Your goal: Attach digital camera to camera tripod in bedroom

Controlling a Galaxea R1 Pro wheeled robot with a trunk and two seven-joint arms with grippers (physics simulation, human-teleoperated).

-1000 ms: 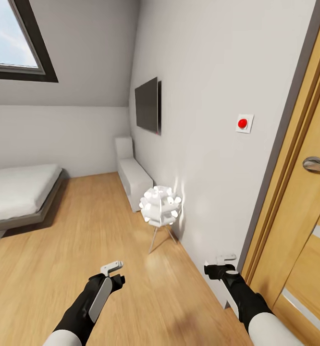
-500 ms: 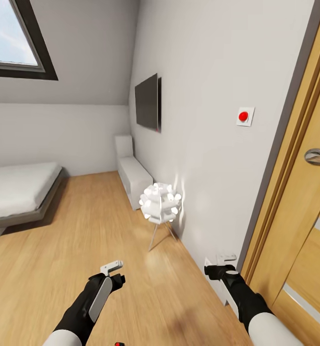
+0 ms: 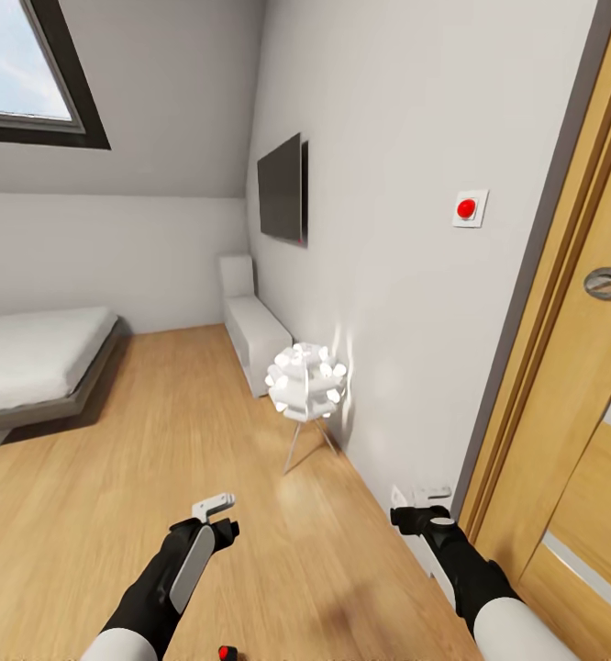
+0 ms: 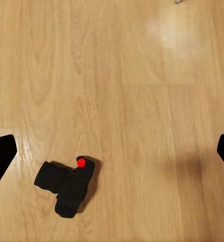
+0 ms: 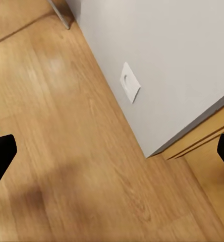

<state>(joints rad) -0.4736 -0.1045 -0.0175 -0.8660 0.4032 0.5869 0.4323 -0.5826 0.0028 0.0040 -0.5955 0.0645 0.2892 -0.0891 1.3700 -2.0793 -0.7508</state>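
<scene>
Head view has sunk lower; red button of camera (image 4: 66, 185) now at 6 o'clock edge, on floor (image 3: 85, 496) below left gripper (image 4: 112, 151). Both grippers' jaws wide, empty; right gripper (image 5: 112, 151) near wall. Step: locating camera. Next: descend, grasp. Tripod unseen.

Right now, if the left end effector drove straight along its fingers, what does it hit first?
Probably the light wood floor. The left end effector is open and points down at bare boards; the small black digital camera with the red button lies off to one side of that line.
</scene>
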